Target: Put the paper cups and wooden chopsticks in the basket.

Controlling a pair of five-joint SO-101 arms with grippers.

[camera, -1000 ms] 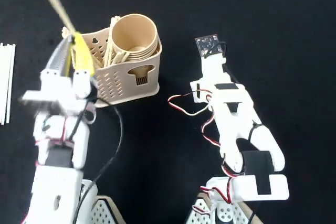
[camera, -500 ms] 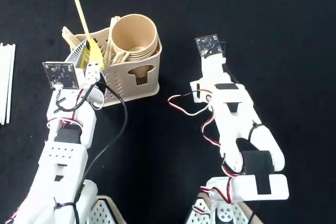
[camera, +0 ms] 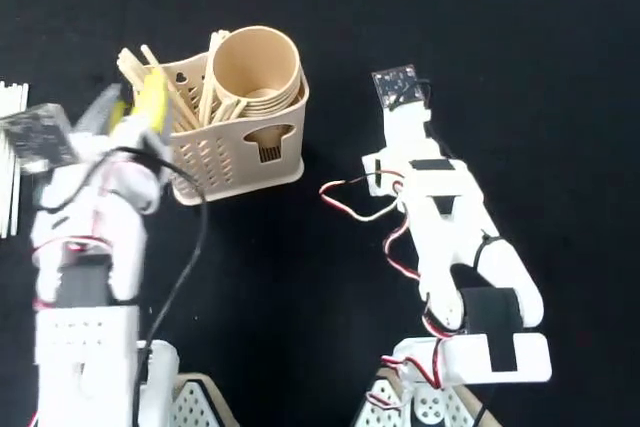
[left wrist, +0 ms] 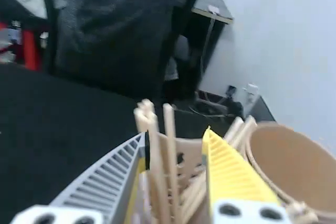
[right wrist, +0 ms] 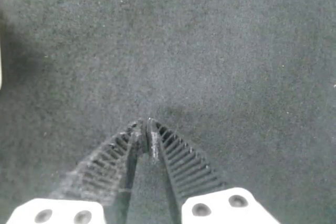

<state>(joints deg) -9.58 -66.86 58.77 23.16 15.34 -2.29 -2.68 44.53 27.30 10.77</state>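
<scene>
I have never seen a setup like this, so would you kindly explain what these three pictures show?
These are two small robot arms, left and right, at a black table. The high view looks down from above; each wrist view comes from a camera on one arm. The left gripper is open beside the basket, with chopsticks standing between its jaws. The basket holds stacked paper cups and the chopsticks. More pale sticks lie at the table's left edge. The right gripper is shut, holding nothing, over bare table.

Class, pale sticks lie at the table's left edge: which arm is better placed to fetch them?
Left. Its pincer is by the basket, nearer the sticks; the right pincer, shut, sits across the basket from them.
</scene>
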